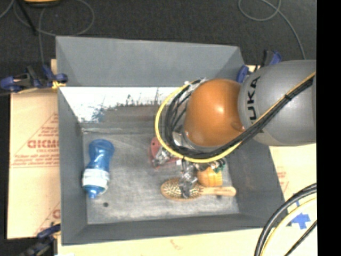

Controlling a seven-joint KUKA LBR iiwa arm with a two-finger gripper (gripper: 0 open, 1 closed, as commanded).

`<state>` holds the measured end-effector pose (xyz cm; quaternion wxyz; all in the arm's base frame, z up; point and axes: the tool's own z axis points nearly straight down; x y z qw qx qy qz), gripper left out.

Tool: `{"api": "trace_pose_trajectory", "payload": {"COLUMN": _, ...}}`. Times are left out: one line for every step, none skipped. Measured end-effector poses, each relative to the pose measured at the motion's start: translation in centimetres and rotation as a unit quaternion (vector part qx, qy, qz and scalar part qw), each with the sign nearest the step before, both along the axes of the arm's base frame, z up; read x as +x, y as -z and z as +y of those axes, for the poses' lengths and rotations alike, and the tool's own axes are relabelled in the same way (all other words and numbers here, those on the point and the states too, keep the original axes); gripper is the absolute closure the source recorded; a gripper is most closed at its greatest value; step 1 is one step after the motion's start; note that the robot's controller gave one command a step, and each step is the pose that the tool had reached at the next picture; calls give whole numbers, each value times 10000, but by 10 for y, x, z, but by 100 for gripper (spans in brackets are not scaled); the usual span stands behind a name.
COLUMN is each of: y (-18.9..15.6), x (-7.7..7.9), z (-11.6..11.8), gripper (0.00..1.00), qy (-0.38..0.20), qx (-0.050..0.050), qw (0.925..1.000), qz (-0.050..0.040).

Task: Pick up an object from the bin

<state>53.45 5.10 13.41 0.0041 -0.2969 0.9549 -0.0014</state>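
Gripper (186, 184) low over head of wooden brush (173, 190); spread or closed, cannot tell. Pick seems not yet done: brush lies flat on bin (72, 196) floor, lift remains.

Count:
- one brush
- one orange toy (209, 177), just beside brush handle
- one reddish thing (157, 149), near brush, up-left
- one blue bottle (98, 167), well left of brush

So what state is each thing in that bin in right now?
Blue bottle: lying on its side, left, untouched.
Wooden brush: lying flat at the front.
Orange toy: lying by the brush's handle.
Reddish thing: half hidden under the arm, unclear.
Gripper: low over the brush's head.
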Motion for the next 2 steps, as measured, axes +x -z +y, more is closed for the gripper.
{"api": "trace_pose_trajectory", "payload": {"y": 57, "x": -5, "z": -20, "gripper": 100, "qy": -1317, "qx": 12, "qw": 9913, "qz": 20}}
{"api": "trace_pose_trajectory", "payload": {"y": 57, "x": -5, "z": -20, "gripper": 100, "qy": -1313, "qx": 14, "qw": 9913, "qz": 20}}
